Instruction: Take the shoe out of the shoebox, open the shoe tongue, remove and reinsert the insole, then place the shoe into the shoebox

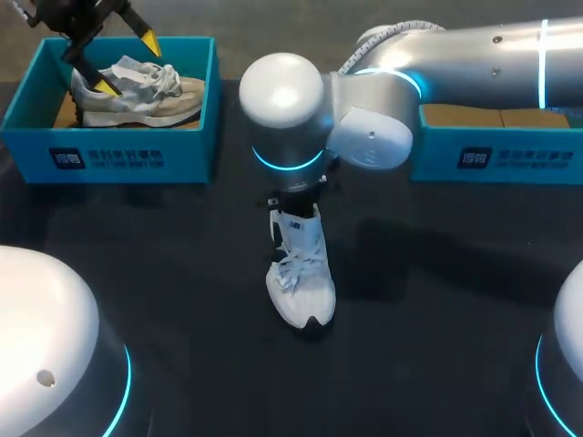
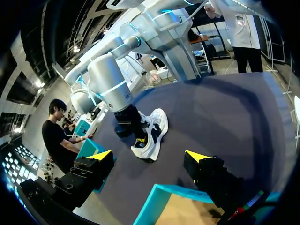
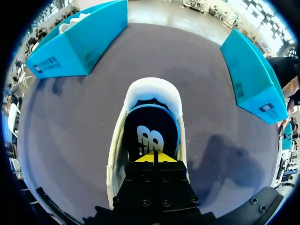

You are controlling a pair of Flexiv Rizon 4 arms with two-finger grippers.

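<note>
Right wrist view: right fingers [image 3: 146,158] pressed together over insole [image 3: 151,127] (left fingers [image 2: 101,155] spread).

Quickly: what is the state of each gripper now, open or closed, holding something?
Left gripper: open, holding nothing.
Right gripper: shut, tips inside the white shoe at the insole; a grip on it cannot be told.

The white shoe [image 1: 301,278] looks like soft cloth with woven laces; its dark insole [image 3: 151,133] is smooth and matt. The table [image 1: 437,300] is dark and matt. At eleven o'clock the teal shoebox [image 1: 187,150] looks like matt cardboard. The right arm [image 1: 474,55] has a smooth, glossy shell.
</note>
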